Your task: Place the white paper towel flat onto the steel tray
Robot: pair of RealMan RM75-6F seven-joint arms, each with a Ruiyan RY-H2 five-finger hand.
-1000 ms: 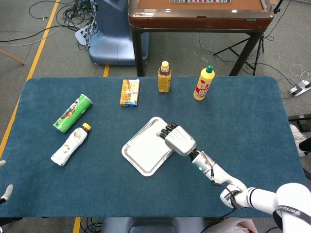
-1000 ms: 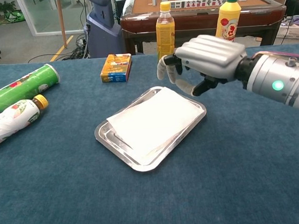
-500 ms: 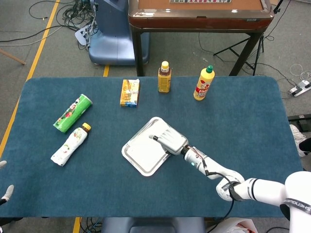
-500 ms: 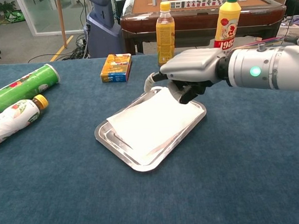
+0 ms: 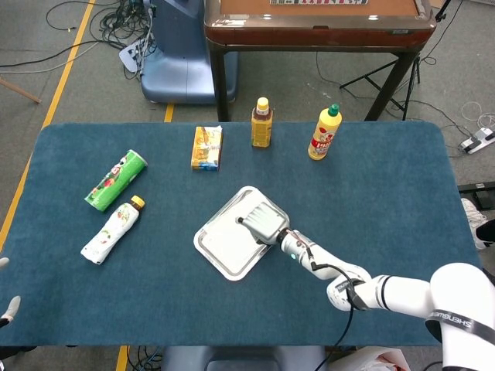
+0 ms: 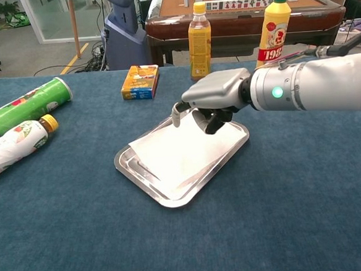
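Fig. legend. Right hand (image 6: 212, 102) sits low over the far side of the steel tray (image 6: 147, 179), palm down, fingers curled under; the fingertips (image 6: 176, 113) hover a little above the white paper towel (image 6: 181, 149), prob. to press or smooth it. No sheet is visibly caught between the fingers, so hand reads as curled on nothing rather than gripping, though the underside is partly hidden. Head view agrees: right hand (image 5: 261, 219) over the tray (image 5: 219, 259), forearm running in from the lower right.

Towel lies inside the tray, roughly aligned w/ its long axis and covering most of the floor; near rim and left corner stay bare. One towel corner at the near left seems slightly lifted or creased. Judgement: task is nearly done, sheet already in place, only flattening left.

Left hand (image 5: 8, 306) is barely visible at the lower left edge of head view, well apart from the tray; its pose cannot be told.

Count on the table (image 6: 297, 214): 1 tray, 1 towel, 1 green can (image 6: 25, 106) lying on its side, 1 white bottle (image 6: 11, 149) lying just beside it, 1 small box (image 6: 140, 81), 2 upright bottles at the far edge, i.e. amber bottle (image 6: 199, 32) and yellow squeeze bottle (image 6: 272, 26). All stand clear of the tray, so approach from the right is unobstructed.
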